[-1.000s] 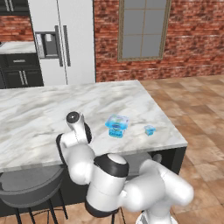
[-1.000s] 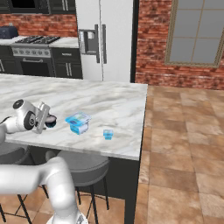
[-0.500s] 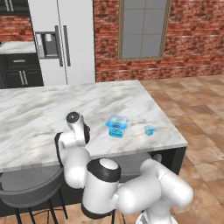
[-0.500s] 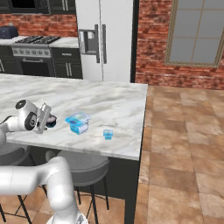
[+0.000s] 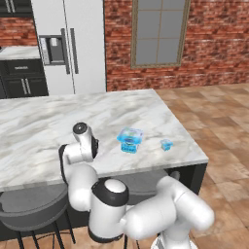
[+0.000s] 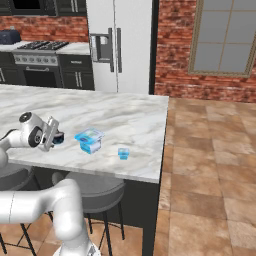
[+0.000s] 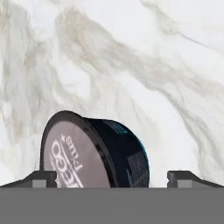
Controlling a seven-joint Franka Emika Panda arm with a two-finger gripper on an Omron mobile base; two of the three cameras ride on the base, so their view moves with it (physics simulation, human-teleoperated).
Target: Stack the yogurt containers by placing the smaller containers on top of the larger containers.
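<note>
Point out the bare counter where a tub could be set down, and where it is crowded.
Bare marble runs behind the large blue tub toward the fridge-side edge of the counter, and over the left stretch beyond the arm. There is a gap between that tub and the tiny blue tub. It is crowded at the open gripper, close around the dark cup.

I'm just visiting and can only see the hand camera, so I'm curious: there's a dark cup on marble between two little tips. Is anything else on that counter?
Observer: Yes, a big blue tub sits beside the cup, apart from it.
Operator: Only that?
Observer: A tiny blue tub sits beyond the big one, nearer the counter's end.
Operator: Is anything stacked yet?
Observer: No, all three sit separately on the counter.
</note>
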